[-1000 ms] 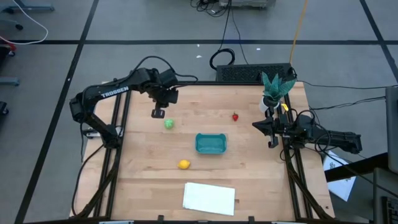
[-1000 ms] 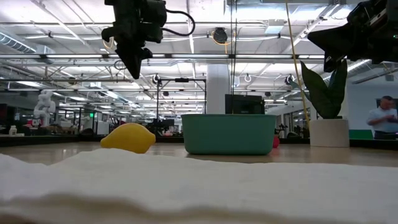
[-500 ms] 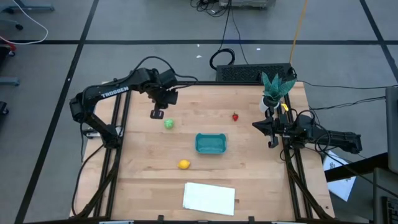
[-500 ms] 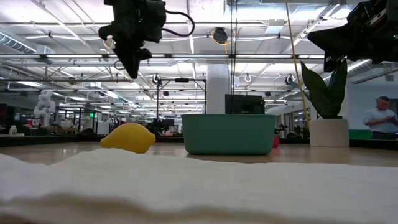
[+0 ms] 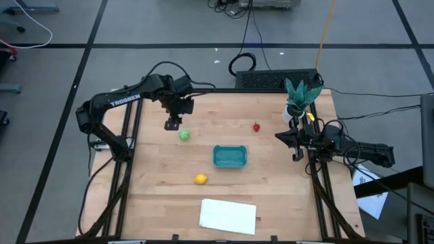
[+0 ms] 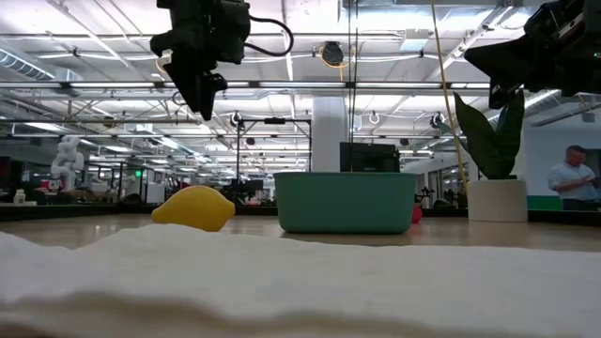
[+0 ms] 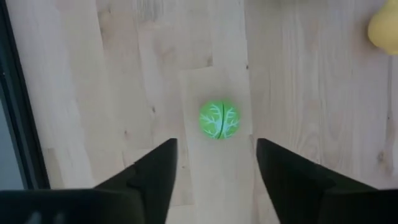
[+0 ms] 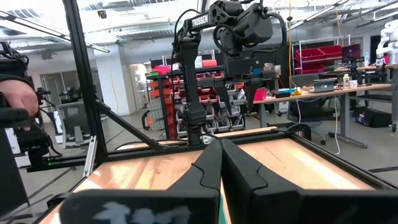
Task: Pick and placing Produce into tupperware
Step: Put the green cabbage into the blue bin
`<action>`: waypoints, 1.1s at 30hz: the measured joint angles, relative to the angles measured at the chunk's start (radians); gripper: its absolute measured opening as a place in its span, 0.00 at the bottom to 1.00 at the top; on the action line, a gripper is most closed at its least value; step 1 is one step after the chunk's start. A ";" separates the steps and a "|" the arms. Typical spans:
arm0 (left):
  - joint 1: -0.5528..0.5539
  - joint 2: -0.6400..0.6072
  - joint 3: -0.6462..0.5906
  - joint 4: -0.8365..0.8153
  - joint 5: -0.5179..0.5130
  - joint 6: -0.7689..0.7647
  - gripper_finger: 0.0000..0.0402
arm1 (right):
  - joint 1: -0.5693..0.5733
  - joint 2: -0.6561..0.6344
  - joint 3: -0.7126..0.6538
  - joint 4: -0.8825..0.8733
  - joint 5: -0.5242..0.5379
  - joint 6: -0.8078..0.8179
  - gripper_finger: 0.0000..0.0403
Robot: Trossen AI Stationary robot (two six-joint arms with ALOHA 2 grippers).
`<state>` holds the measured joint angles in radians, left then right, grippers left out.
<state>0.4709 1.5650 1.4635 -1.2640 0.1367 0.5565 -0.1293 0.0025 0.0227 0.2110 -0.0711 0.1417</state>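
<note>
Overhead, one pale wooden tabletop point(image 5: 156, 169) carrying, largest first, one flat white sheet point(image 5: 228, 215) by the near edge, one teal-leaved potted plant point(image 5: 299, 97) in the far right corner, and one small teal-blue rectangular plastic tub point(image 5: 230, 156) near the middle, nothing visible inside from above. Then three tiny toy pieces, all on bare wood outside the tub: light-green ball point(image 5: 184, 135) toward the far left, yellow lemon-like piece point(image 5: 200, 179) nearer the sheet, red strawberry-like piece point(image 5: 256, 127) toward the far edge, right of centre. Nothing lying between ball and tub. Left gripper point(image 5: 173, 123) hanging above the wood just beside the ball, pointed down, fingers point(image 7: 151, 173) spread apart with the ball framed between them, untouched. Right gripper point(image 5: 296, 144) parked at the right edge, fingers pressed together, holding nothing.
</note>
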 joint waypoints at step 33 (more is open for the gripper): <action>-0.028 0.050 -0.243 0.193 -0.003 0.214 0.78 | 0.000 0.001 0.000 -0.004 0.000 0.001 0.00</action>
<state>0.4427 1.6146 1.2208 -1.0709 0.1338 0.7701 -0.1293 0.0032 0.0230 0.2070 -0.0713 0.1424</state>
